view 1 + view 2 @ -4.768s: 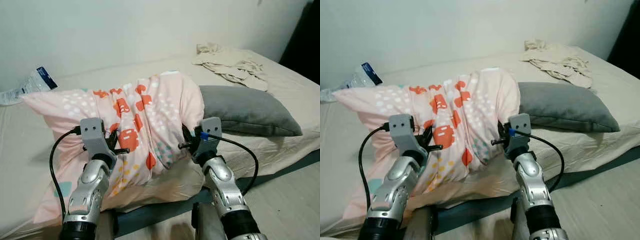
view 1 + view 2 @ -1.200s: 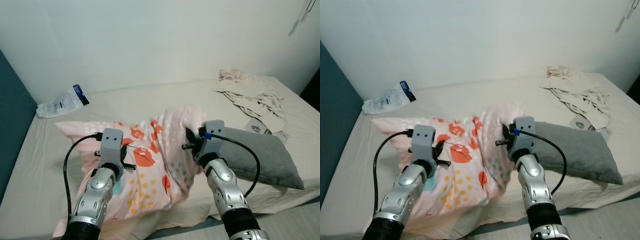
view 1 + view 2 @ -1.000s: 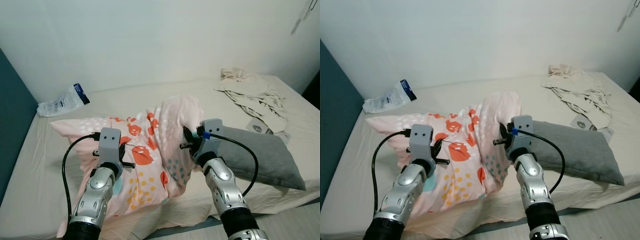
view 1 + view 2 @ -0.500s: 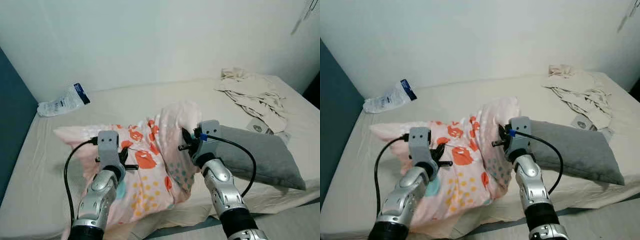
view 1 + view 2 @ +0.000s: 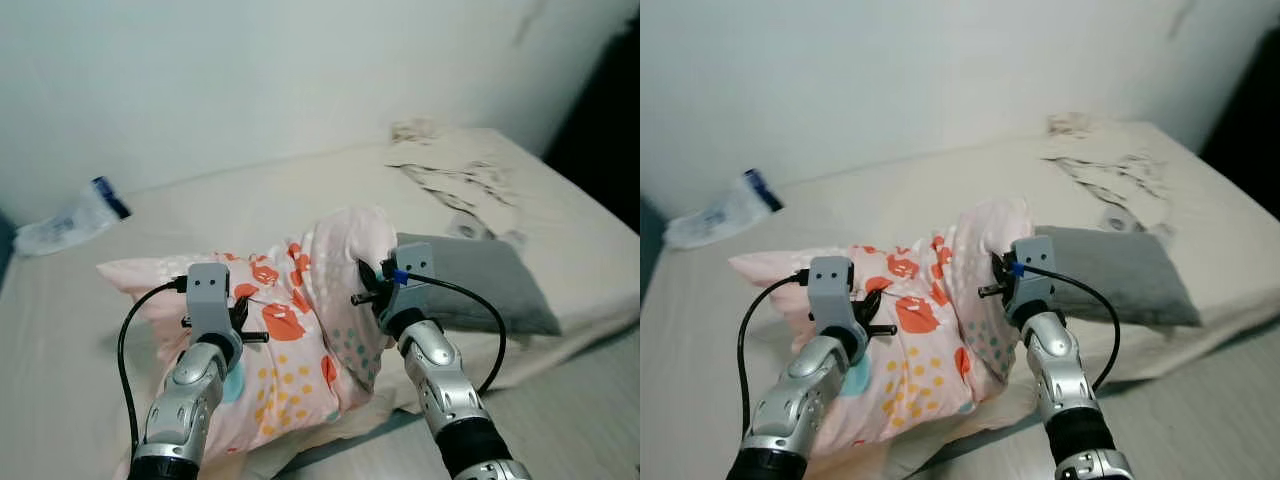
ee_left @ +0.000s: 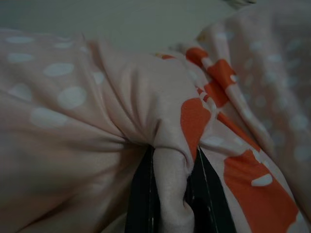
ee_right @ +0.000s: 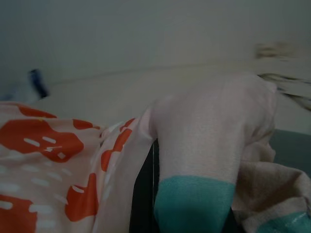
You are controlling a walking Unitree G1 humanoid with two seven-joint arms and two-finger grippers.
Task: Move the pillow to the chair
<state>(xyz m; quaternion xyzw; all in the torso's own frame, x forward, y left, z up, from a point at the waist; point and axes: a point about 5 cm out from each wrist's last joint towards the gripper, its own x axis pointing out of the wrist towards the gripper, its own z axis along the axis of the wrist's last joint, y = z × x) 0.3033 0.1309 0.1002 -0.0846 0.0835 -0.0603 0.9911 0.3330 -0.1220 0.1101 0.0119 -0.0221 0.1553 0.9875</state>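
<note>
Soft pink fabric pillow with orange and white print point(image 5: 290, 340), bunched above the beige-sheeted bed point(image 5: 90, 300); left gripper point(image 6: 170, 194) and right gripper point(image 5: 368, 283) each pinch a fold of it between narrow fingers

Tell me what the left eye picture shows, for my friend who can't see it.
Two silver robot arms hold a pink pillow with orange and white spots above a bed, the left gripper and the right gripper each pinching its fabric. A grey pillow lies just right of it, crumpled cloth behind that, and a plastic packet at the far left by the wall.
</note>
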